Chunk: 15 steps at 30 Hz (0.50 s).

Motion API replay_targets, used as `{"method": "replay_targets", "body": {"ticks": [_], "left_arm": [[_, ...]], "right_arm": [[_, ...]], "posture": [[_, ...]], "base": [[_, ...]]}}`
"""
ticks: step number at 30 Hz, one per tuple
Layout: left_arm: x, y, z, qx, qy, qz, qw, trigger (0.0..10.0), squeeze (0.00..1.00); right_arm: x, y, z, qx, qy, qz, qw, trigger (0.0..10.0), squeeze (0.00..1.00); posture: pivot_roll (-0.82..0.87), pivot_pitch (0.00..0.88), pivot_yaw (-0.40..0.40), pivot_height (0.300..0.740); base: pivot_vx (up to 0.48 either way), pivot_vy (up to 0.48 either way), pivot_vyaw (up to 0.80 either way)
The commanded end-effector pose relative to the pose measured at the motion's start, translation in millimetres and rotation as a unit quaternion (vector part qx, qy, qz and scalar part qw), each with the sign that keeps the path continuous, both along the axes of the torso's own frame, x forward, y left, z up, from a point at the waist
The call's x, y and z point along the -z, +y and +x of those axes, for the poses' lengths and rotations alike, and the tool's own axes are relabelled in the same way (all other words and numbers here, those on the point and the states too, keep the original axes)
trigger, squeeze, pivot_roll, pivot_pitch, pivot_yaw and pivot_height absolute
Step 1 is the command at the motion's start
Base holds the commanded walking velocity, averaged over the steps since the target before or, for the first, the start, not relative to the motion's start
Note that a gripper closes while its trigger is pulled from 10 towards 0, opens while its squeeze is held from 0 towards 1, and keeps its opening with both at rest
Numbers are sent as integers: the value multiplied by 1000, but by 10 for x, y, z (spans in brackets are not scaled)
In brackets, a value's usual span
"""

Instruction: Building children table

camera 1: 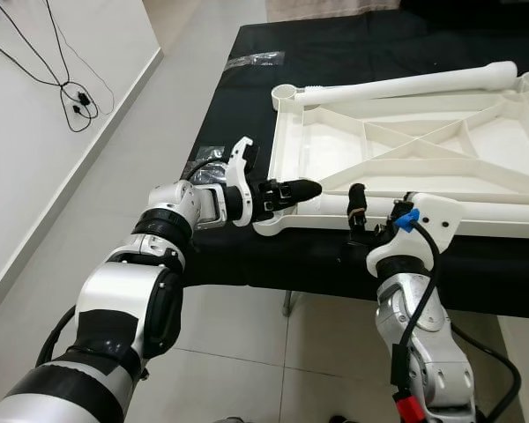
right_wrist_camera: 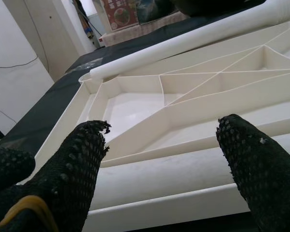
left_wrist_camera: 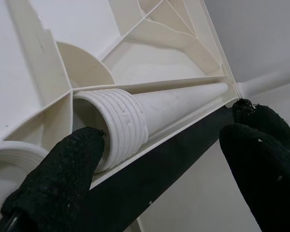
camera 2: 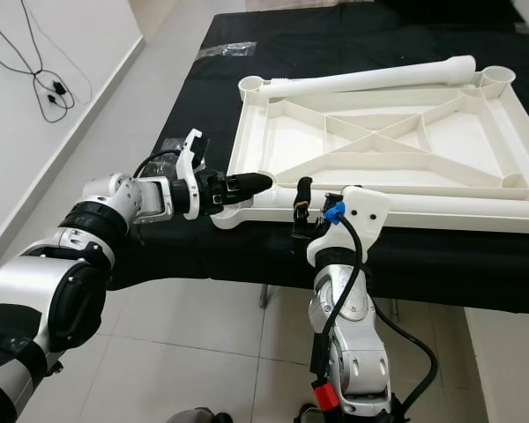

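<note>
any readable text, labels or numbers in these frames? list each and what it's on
Nothing can be read.
Red poster in the room behind the table: it bears print and a round picture, too small and blurred to read.
White tabletop, table leg, black cloth: no markings that can be made out.

Cream-white ribbed plastic tabletop [camera 1: 406,150] and cream tapered plastic legs [camera 1: 406,85] on a black cloth-covered table [camera 1: 335,53], pale grey tiled floor [camera 1: 238,352].

White plastic tabletop [camera 1: 423,145] lying underside-up on the black surface [camera 1: 335,53]; two loose white legs [camera 1: 406,85] rest along its near and far edges.
</note>
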<state>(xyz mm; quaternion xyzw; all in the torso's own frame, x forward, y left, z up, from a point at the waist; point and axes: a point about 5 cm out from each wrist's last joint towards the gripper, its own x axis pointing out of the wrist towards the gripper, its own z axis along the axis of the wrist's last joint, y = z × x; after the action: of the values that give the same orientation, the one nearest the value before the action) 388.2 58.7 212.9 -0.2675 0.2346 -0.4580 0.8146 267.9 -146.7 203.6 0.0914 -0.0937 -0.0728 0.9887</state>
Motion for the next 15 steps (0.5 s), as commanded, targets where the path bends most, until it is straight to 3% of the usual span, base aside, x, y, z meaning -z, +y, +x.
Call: {"method": "replay_targets", "body": {"ticks": [1,15], "left_arm": [[56,32,-1,-8,10,-1,1000,10000,0],[32,-53,-6,-5,12,-25,1000,10000,0]], "right_arm": [[15,12,-30,1,7,13,1000,10000,0],[-8,23,-44,1,9,11,1000,10000,0]], "posture": [[91,199,131,740],[74,204,140,740]], "base": [[0,0,0],[0,0,0]]}}
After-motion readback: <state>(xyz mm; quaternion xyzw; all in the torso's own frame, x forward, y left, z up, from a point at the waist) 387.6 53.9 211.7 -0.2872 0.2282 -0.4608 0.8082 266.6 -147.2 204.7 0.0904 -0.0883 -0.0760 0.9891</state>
